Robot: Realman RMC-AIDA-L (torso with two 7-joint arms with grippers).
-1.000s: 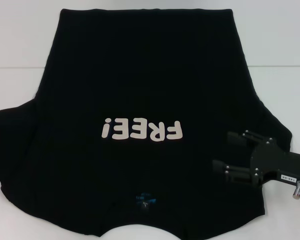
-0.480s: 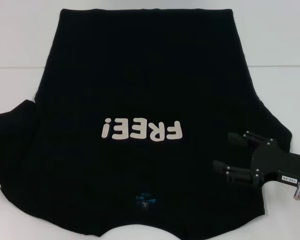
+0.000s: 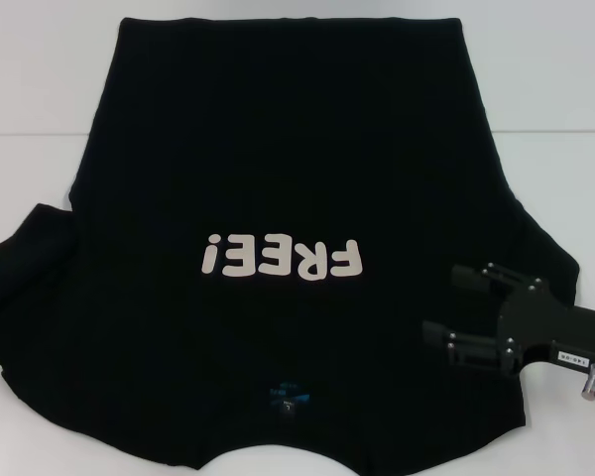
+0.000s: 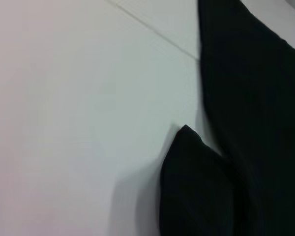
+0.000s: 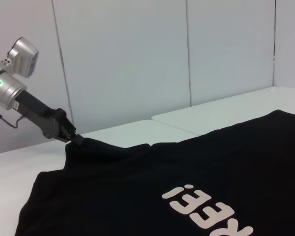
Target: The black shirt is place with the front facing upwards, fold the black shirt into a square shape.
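Here the step in hand looks to be straightening the left sleeve of the black shirt (image 3: 278, 178) out flat on the bench, before any fold. The left hand (image 5: 71, 136) is clenched on the cloth at the left sleeve, seen from the right wrist view with the fabric pulled up into a small peak at its tip; in the head view that hand is out of frame, and only the raised sleeve (image 3: 30, 258) shows. To do this well, I judge the sleeve should be drawn low and straight out away from the lettering, so it lies flat and the body does not drag along the bench (image 3: 40, 79). The right hand (image 3: 454, 309) hovers over the right side of the shirt near the other sleeve, its two fingers spread apart and holding nothing (it may be meant to pin the cloth or take its own sleeve next).

The shirt lies spread on the white bench, front up, collar toward the robot and hem at the far edge. It is plain black with white "FREE!" lettering (image 3: 283, 260) across the chest and a small blue neck label (image 3: 286, 395) near the collar. The body lies fairly flat.
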